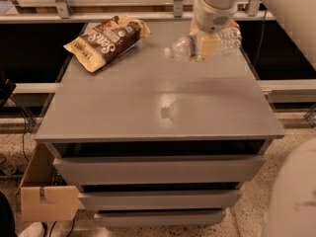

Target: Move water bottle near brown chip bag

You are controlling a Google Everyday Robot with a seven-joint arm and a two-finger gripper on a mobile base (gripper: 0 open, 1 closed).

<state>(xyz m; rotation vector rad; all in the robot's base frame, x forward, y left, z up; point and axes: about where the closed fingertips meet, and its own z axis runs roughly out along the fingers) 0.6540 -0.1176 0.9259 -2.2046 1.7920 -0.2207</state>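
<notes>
A cardboard box (pixel 42 201) is seen on the floor at the cabinet's 7 o'clock corner, beside the drawers (pixel 158 169). On the grey cabinet top (pixel 148 107), the bag (pixel 106 41) is laid flat at about 10 o'clock. It is set aslant, with one tan end toward the left edge and the other toward the back edge, and its white lettering is turned up. The middle and front of the top are marked only by a pale glare patch.

At about 1 o'clock, the bottle (pixel 180 48) is held on its side, roughly parallel to the back edge. Its white cap (pixel 167 54) is pointed toward 9 o'clock, in the direction of the bag. The bottle and the bag are well apart, with bare grey surface between them.

The gripper (pixel 205 46) is positioned over the bottle's middle, and its tan fingers (pixel 207 44) are pinched on the bottle from above, just beside the label band. The bottle is raised off the top. The white arm (pixel 217 4) is brought in from 1 o'clock, above the back right corner. A metal rail (pixel 123 1) is seen running behind the cabinet.
</notes>
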